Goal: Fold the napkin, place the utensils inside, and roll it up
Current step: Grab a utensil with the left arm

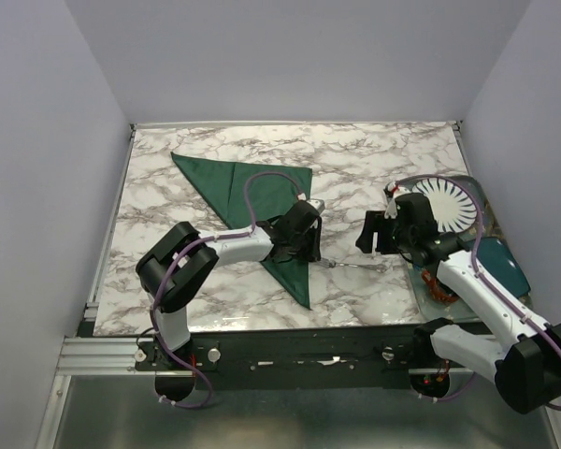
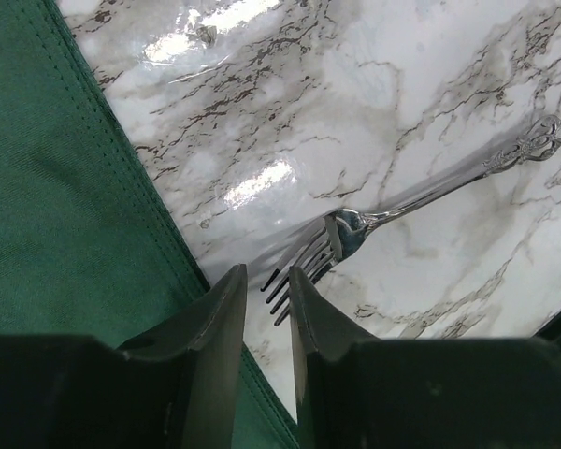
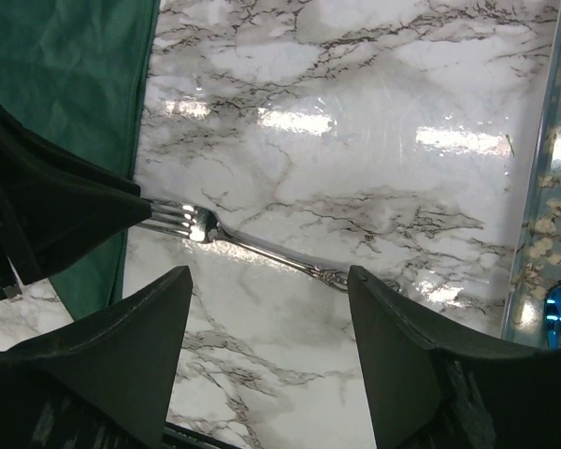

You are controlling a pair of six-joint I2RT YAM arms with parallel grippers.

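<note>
The dark green napkin (image 1: 262, 192) lies folded into a triangle on the marble table, one point toward the near edge. It also shows in the left wrist view (image 2: 56, 206) and the right wrist view (image 3: 65, 65). The silver fork (image 1: 355, 267) lies flat on bare marble just right of the napkin's edge, tines toward the napkin (image 2: 402, 206) (image 3: 262, 245). My left gripper (image 1: 310, 253) (image 2: 266, 273) hovers over the napkin's right edge, jaws a narrow gap apart and empty, tips right at the fork's tines. My right gripper (image 1: 372, 234) (image 3: 269, 273) is wide open and empty above the fork's handle.
A white plate with dark radial stripes (image 1: 449, 201) and a teal oval dish (image 1: 500, 262) sit on a tray at the right edge, whose flowered rim (image 3: 540, 187) shows beside my right gripper. The table's near edge (image 1: 262, 327) is some way in front of the fork.
</note>
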